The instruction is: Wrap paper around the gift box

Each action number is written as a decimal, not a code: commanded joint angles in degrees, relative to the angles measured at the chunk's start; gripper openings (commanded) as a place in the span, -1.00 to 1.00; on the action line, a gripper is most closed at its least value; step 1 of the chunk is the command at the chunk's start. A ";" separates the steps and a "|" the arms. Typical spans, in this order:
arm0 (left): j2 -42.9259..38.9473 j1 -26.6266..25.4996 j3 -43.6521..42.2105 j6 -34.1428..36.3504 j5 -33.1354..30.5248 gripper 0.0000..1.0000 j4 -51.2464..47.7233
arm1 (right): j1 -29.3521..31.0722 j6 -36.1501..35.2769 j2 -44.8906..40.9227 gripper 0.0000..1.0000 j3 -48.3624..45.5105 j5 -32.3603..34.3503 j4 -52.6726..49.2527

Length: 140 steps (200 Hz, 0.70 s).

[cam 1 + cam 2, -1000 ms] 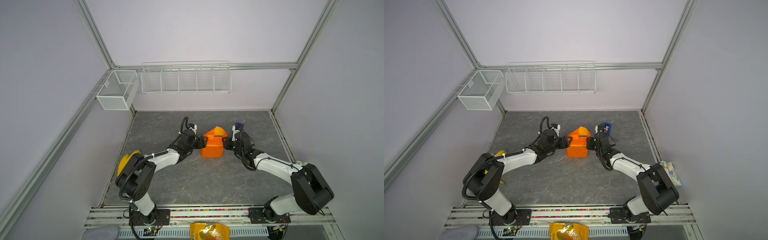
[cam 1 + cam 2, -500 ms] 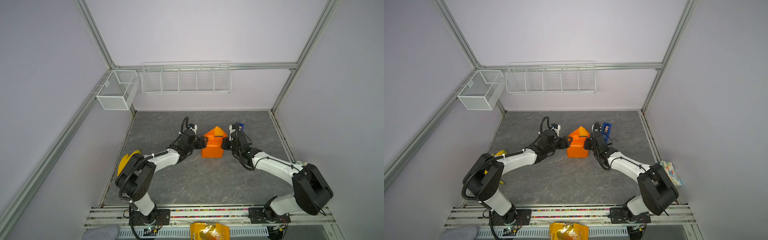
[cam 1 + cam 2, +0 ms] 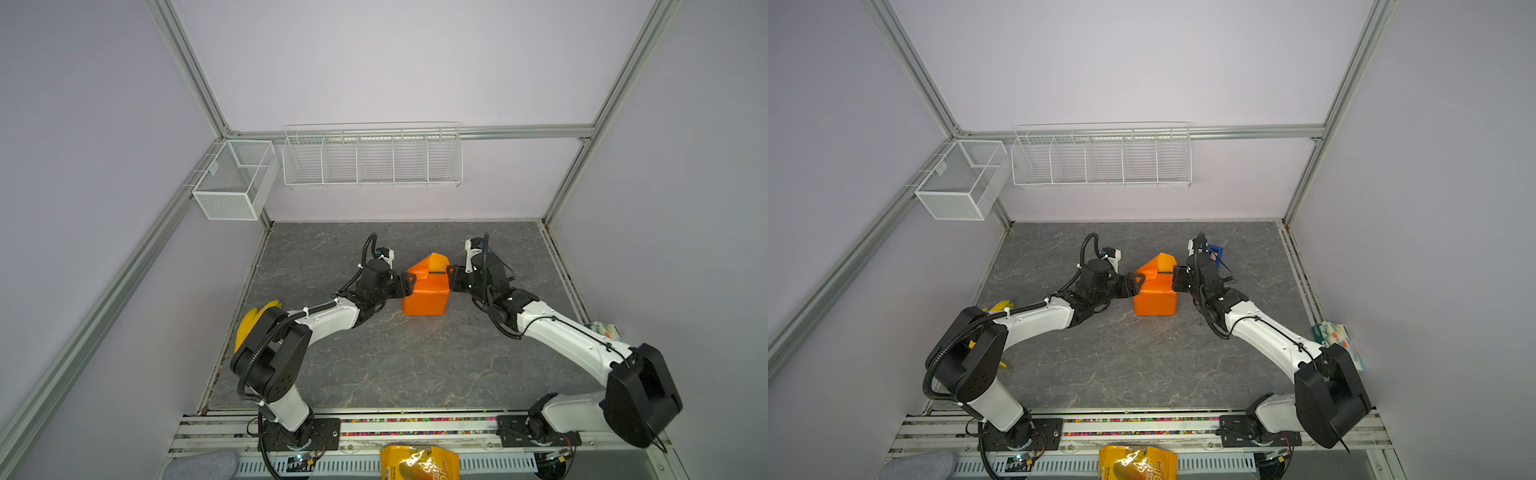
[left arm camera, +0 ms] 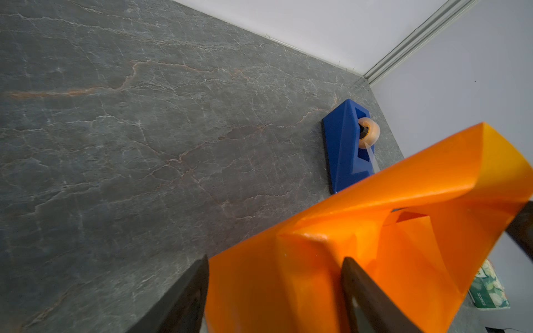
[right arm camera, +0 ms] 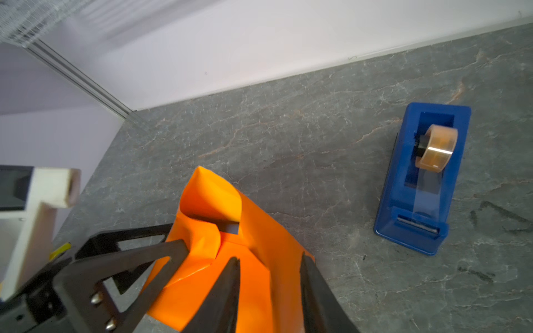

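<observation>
The writing on the yellow snack bag (image 3: 419, 463) and on the green tissue pack (image 4: 487, 288) cannot be read with certainty. The paper (image 3: 426, 297) is folded around the gift box (image 5: 233, 228) (only a dark patch is seen through a gap), which stands on the desk (image 3: 395, 361) near the tape dispenser (image 5: 415, 187), not touching it. The left arm (image 3: 324, 320) and the right arm (image 3: 557, 336) are stretched low and bent inward. The left gripper (image 3: 409, 284) is set against the paper's side away from the tape dispenser, fingers spread wide, tips on the paper. The right gripper (image 3: 451, 276) is held at the side nearer it, fingers parted over the paper.
</observation>
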 commanded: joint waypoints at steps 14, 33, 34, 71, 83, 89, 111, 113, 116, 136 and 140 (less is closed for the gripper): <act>1.04 -0.05 -0.37 0.90 -1.78 0.43 -7.38 | -3.25 1.68 -1.63 -0.20 0.32 2.39 -4.36; 0.93 -0.05 -0.31 0.89 -1.89 0.43 -7.59 | -5.07 2.60 0.39 -0.20 -0.59 -0.45 -3.76; 0.97 -0.07 -0.34 0.89 -1.88 0.43 -7.60 | -5.11 2.61 0.51 -0.20 -0.62 -0.69 -3.63; 1.04 -0.06 -0.63 0.64 -1.81 0.43 -7.30 | -5.15 3.77 4.10 -0.19 -1.80 -5.98 2.19; 1.07 0.00 -0.55 0.64 -1.69 0.43 -7.43 | -5.24 3.89 5.60 -0.19 -3.22 -7.57 3.54; 1.02 -0.08 -0.50 0.64 -1.70 0.43 -7.47 | -5.18 4.01 6.18 -0.19 -3.06 -8.33 3.95; 0.83 0.00 -0.44 0.72 -1.70 0.43 -7.66 | -5.08 4.60 7.01 -0.19 -3.40 -9.90 5.83; 0.83 -0.03 -0.45 0.72 -1.70 0.43 -7.66 | -5.05 4.59 6.96 -0.19 -3.45 -9.84 6.02; 0.86 -0.07 -0.43 0.72 -1.70 0.43 -7.68 | -5.01 4.63 7.06 -0.19 -3.51 -9.87 6.09; 0.91 -0.07 -0.46 0.64 -1.45 0.43 -7.43 | -5.01 4.58 7.45 -0.18 -3.21 -10.20 6.30; 0.91 -0.08 -0.37 0.64 -1.43 0.43 -7.43 | -4.99 4.54 7.54 -0.18 -3.20 -10.30 6.34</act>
